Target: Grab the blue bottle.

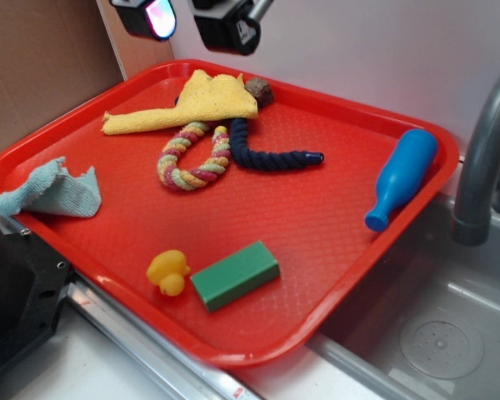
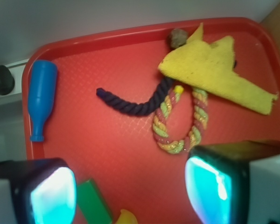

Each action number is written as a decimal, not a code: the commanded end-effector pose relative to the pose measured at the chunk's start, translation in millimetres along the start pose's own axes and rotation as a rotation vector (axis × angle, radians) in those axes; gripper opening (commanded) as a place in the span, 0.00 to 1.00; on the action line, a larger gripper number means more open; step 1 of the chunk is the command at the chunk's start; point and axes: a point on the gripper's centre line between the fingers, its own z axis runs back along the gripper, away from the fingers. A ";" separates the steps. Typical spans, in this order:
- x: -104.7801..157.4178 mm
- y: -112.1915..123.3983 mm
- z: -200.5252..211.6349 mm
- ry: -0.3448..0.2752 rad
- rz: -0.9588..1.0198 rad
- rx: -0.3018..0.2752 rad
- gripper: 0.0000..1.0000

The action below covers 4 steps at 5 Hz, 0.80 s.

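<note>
The blue bottle [image 1: 404, 175] lies on its side along the right edge of the red tray [image 1: 317, 242], neck toward the front. In the wrist view it [image 2: 41, 95] lies at the tray's left edge, neck pointing down. My gripper [image 1: 198, 21] hangs high above the tray's back left, far from the bottle. In the wrist view the gripper [image 2: 130, 189] is open and empty, its two fingers wide apart with the green block and yellow duck on the tray below between them.
On the tray lie a yellow cloth [image 1: 187, 104], a multicoloured rope ring [image 1: 192, 158], a dark navy rope [image 1: 271, 154], a light blue cloth [image 1: 54, 190], a yellow duck [image 1: 168, 272] and a green block [image 1: 235, 274]. A grey faucet [image 1: 483, 158] and sink stand to the right.
</note>
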 end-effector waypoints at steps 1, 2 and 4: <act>11.4 -1.5 13.0 -0.043 0.005 -0.024 1.00; 49.2 -38.9 -24.2 -0.048 -0.161 -0.017 1.00; 98.1 -108.4 -74.3 -0.080 -0.196 -0.019 1.00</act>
